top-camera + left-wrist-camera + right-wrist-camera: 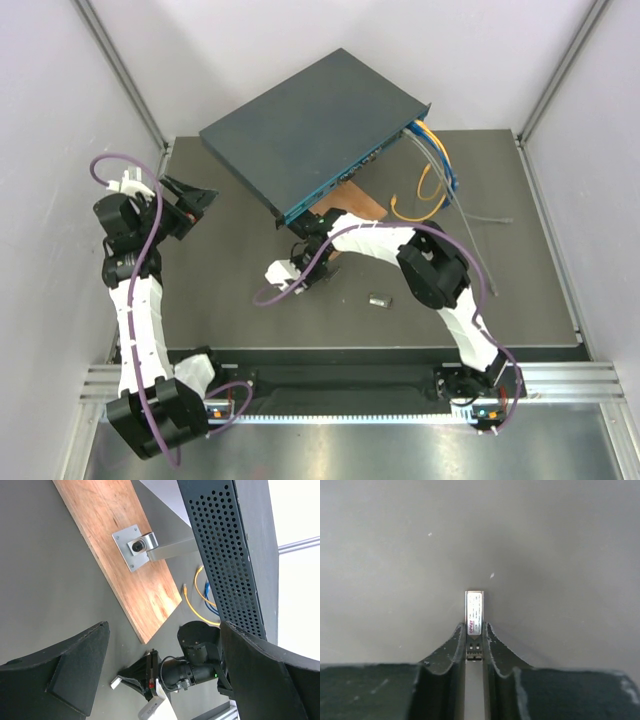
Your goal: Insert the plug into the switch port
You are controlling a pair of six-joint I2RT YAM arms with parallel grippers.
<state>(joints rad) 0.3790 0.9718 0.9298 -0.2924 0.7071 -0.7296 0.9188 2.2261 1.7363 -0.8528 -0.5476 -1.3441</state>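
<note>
The switch (315, 130), a big, rigid, heavy-looking metal box, sits tilted at 12 o'clock, its teal port face towards 5 o'clock. The left gripper (205, 200) at 9 o'clock gapes wide, holding nothing. The right gripper (474, 640), nearly closed, pinches the plug (474, 611) by its rear end; it looks small, stiff, light and probably slick metal, best held by its 2 flat sides

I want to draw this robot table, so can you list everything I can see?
switch: one, dark blue-grey with teal front, back of table
wooden board: one, brown, under the switch's front edge
cables: several, yellow, blue and grey, at the switch's right end
plug: one, silver, between the right arm's jaws
small metal piece: one, silver, lying loose mid-table
table: one, dark grey
left arm: one, white and black, jaws open and empty
right arm: one, white and black, jaws shut on the plug
</note>
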